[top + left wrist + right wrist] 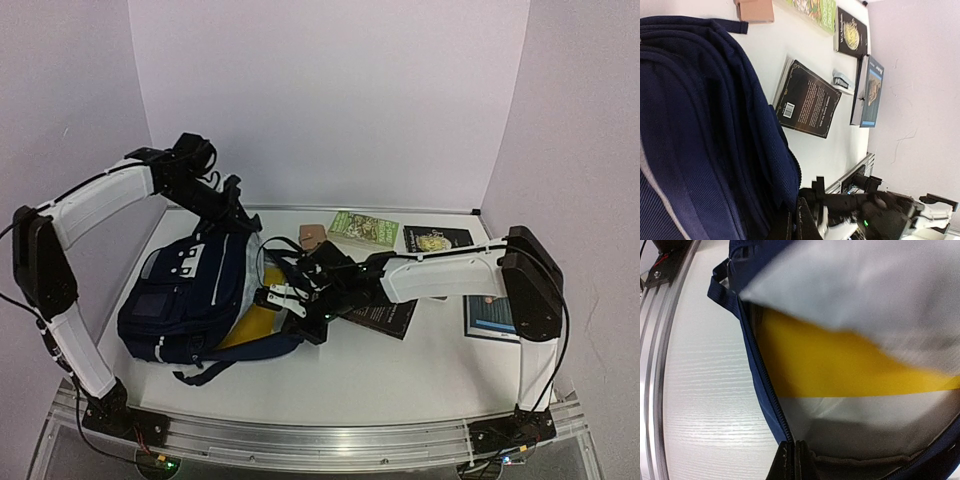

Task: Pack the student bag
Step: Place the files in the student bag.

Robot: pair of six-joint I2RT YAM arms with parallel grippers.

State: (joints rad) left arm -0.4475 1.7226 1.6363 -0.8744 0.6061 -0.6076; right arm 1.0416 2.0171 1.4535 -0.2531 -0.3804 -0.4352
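Large navy-blue fabric backpack (pixel 185 290) gapes toward the right gripper (pixel 275 296), which is clenched at its zipper. My left gripper (pixel 242 218) grasps the far rim.

- Bag (pixel 190 290) on the bench (pixel 400 380), left of the right end effector (pixel 272 297), which sits at the bag's open mouth.
- Folder (pixel 255 322) inside the bag, just ahead of that end effector.
- Left end effector (pixel 238 215) at the bag's far edge.
- Near book (pixel 385 316) to the right end effector's right, under its arm.

Yellow item (pixel 840 370) inside student bag (pixel 762 395)
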